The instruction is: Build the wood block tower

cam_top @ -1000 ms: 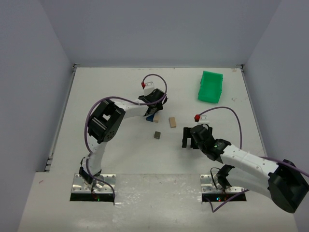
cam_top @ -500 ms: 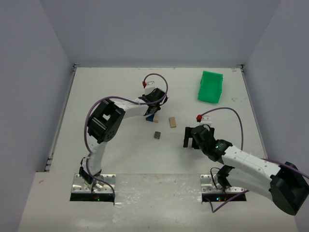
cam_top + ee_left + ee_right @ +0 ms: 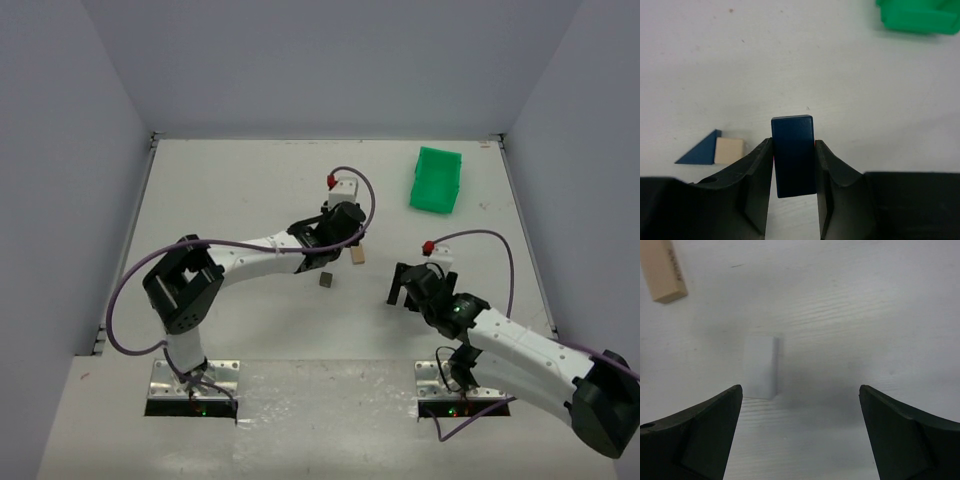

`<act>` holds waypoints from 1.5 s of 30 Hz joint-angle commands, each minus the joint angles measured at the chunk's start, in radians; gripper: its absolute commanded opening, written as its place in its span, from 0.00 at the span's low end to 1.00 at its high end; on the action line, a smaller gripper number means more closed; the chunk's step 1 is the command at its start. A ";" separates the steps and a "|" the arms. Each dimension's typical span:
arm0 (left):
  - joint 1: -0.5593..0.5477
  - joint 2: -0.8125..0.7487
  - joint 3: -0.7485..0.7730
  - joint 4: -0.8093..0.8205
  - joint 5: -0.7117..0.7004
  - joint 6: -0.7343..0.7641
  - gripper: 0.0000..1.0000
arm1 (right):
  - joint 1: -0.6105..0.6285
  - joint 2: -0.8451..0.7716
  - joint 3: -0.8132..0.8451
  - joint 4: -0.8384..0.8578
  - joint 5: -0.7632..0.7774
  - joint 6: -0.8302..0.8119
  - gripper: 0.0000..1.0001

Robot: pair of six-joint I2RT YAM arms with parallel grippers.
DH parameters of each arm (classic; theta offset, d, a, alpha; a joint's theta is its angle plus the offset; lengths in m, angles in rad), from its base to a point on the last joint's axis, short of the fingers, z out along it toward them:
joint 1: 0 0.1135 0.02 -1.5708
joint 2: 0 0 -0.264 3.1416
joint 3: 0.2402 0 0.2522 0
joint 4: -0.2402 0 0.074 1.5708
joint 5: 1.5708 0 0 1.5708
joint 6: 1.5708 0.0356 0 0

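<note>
The left pincer point(image 3: 793, 150) is clenched lengthwise on the dark blue block point(image 3: 793, 135), and the touching tan cube point(image 3: 729, 151) and blue wedge point(image 3: 700, 151) lie unstacked to that block's left; the right pincer point(image 3: 800, 390), released, faces the white block point(image 3: 761, 367).

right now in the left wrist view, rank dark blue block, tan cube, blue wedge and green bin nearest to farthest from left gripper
1. dark blue block, held between the left gripper's fingers
2. tan cube, lower left
3. blue wedge, touching the cube's left side, barely farther
4. green bin, far off, upper right
</note>
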 commanded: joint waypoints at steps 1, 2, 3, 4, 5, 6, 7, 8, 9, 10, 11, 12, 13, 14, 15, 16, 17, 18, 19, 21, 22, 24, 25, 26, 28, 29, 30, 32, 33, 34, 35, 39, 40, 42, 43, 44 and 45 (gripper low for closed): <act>-0.087 0.001 -0.046 0.027 0.007 0.011 0.00 | -0.001 -0.074 0.032 -0.309 0.261 0.296 0.99; -0.100 0.006 -0.047 0.026 0.014 0.004 0.00 | -0.001 -0.094 0.039 -0.352 0.285 0.336 0.99; -0.111 0.011 -0.047 0.026 0.022 -0.004 0.00 | -0.001 -0.113 0.043 -0.382 0.304 0.365 0.99; -0.121 0.017 -0.046 0.026 0.034 -0.013 0.00 | -0.001 -0.133 0.036 -0.389 0.311 0.371 0.99; -0.130 0.022 -0.046 0.027 0.046 -0.021 0.00 | -0.001 -0.154 0.030 -0.395 0.318 0.376 0.99; -0.139 0.028 -0.045 0.028 0.058 -0.029 0.00 | -0.001 -0.173 0.024 -0.401 0.324 0.381 0.99; -0.146 0.036 -0.042 0.031 0.066 -0.031 0.00 | -0.002 -0.186 0.017 -0.400 0.326 0.383 0.99; -0.155 0.043 -0.042 0.035 0.069 -0.032 0.00 | -0.001 -0.198 0.011 -0.400 0.328 0.383 0.99; -0.168 0.057 -0.036 0.042 0.072 -0.034 0.00 | -0.001 -0.210 0.006 -0.400 0.331 0.382 0.99; -0.175 0.067 -0.025 0.042 0.076 -0.037 0.00 | -0.001 -0.223 0.004 -0.400 0.330 0.380 0.99; -0.180 0.082 -0.018 0.042 0.086 -0.040 0.00 | -0.002 -0.228 0.003 -0.400 0.330 0.379 0.99; -0.183 0.090 -0.010 0.042 0.094 -0.041 0.00 | -0.002 -0.233 0.001 -0.400 0.327 0.377 0.99; -0.183 0.102 -0.001 0.039 0.100 -0.047 0.00 | -0.001 -0.234 -0.002 -0.393 0.325 0.368 0.99; -0.184 0.112 0.005 0.038 0.110 -0.057 0.00 | -0.001 -0.231 -0.004 -0.384 0.322 0.361 0.99; -0.184 0.120 0.010 0.038 0.121 -0.070 0.00 | -0.001 -0.226 -0.005 -0.374 0.320 0.356 0.99; -0.185 0.130 0.014 0.039 0.129 -0.079 0.00 | -0.001 -0.219 -0.003 -0.372 0.318 0.354 0.99; -0.186 0.143 0.017 0.039 0.134 -0.086 0.00 | -0.001 -0.212 -0.002 -0.371 0.318 0.354 0.99; -0.188 0.155 0.021 0.039 0.138 -0.090 0.00 | -0.001 -0.204 -0.001 -0.369 0.317 0.354 0.99; -0.189 0.162 0.026 0.038 0.143 -0.094 0.00 | -0.001 -0.195 0.001 -0.369 0.316 0.353 0.99; -0.191 0.173 0.033 0.041 0.149 -0.105 0.00 | -0.001 -0.176 0.006 -0.367 0.316 0.353 0.99; -0.190 0.178 0.038 0.043 0.152 -0.109 0.00 | -0.001 -0.168 0.009 -0.367 0.315 0.352 0.99; -0.191 0.189 0.046 0.044 0.155 -0.110 0.00 | -0.002 -0.154 0.012 -0.367 0.315 0.350 0.99; -0.192 0.197 0.050 0.044 0.158 -0.110 0.00 | -0.002 -0.149 0.014 -0.367 0.315 0.350 0.99; -0.192 0.202 0.053 0.044 0.159 -0.111 0.00 | -0.001 -0.146 0.014 -0.367 0.315 0.350 0.99; -0.194 0.212 0.057 0.044 0.169 -0.118 0.00 | -0.001 -0.144 0.014 -0.367 0.315 0.351 0.99; -0.194 0.214 0.058 0.044 0.171 -0.120 0.00 | -0.001 -0.145 0.013 -0.366 0.314 0.351 0.99; -0.196 0.217 0.060 0.044 0.172 -0.122 0.00 | -0.001 -0.146 0.010 -0.363 0.314 0.350 0.99; -0.198 0.219 0.061 0.044 0.170 -0.123 0.00 | -0.001 -0.147 0.009 -0.359 0.313 0.349 0.99; -0.199 0.220 0.061 0.044 0.168 -0.125 0.00 | -0.001 -0.148 0.008 -0.357 0.312 0.348 0.99; -0.200 0.221 0.059 0.044 0.167 -0.128 0.00 | -0.001 -0.150 0.007 -0.357 0.311 0.346 0.99; -0.200 0.222 0.059 0.044 0.167 -0.129 0.00 | -0.001 -0.150 0.006 -0.356 0.310 0.345 0.99; -0.202 0.230 0.061 0.071 0.175 -0.136 0.00 | -0.001 -0.149 0.001 -0.345 0.306 0.340 0.99; -0.203 0.231 0.062 0.084 0.180 -0.138 0.00 | -0.001 -0.148 0.002 -0.343 0.304 0.339 0.99; -0.206 0.235 0.065 0.085 0.188 -0.137 0.00 | -0.002 -0.146 0.003 -0.342 0.302 0.337 0.99; -0.208 0.236 0.065 0.085 0.186 -0.138 0.00 | -0.001 -0.146 0.002 -0.339 0.302 0.336 0.99; -0.209 0.235 0.065 0.086 0.183 -0.139 0.00 | -0.001 -0.145 0.000 -0.336 0.301 0.333 0.99; -0.209 0.235 0.063 0.086 0.178 -0.143 0.00 | -0.001 -0.145 0.001 -0.329 0.299 0.327 0.99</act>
